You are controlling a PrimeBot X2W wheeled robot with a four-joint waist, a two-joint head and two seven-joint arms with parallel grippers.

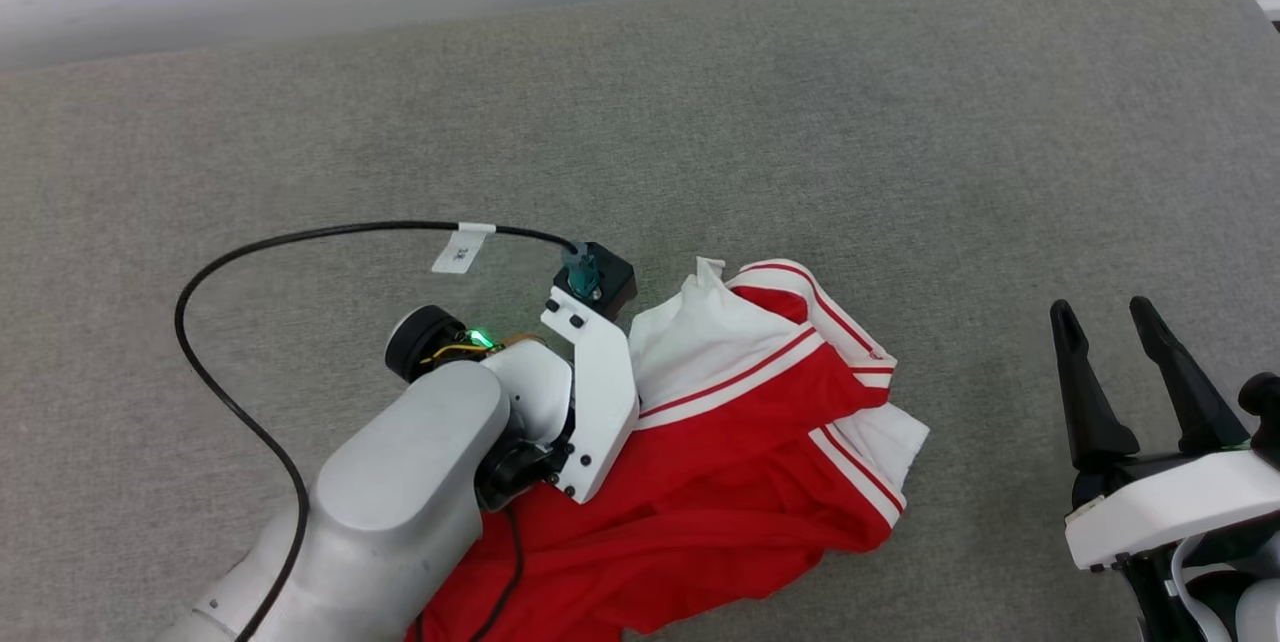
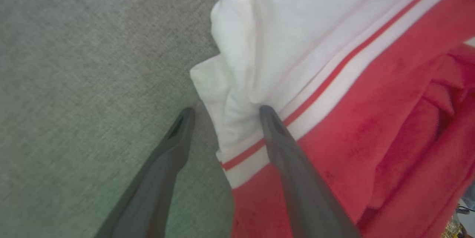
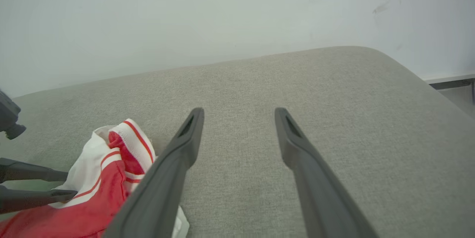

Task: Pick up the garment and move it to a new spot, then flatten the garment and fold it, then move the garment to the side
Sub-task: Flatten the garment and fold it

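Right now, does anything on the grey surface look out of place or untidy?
The garment lies crumpled in a heap on the grey surface, its white sleeve bunched, not flat. The left gripper stands open astride the sleeve's edge.

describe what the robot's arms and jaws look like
The left arm is a rounded pale grey shell with a white wrist bracket, a green light and a looping black cable carrying a white tag. The right wrist is white; both have long dark tapering jaws.
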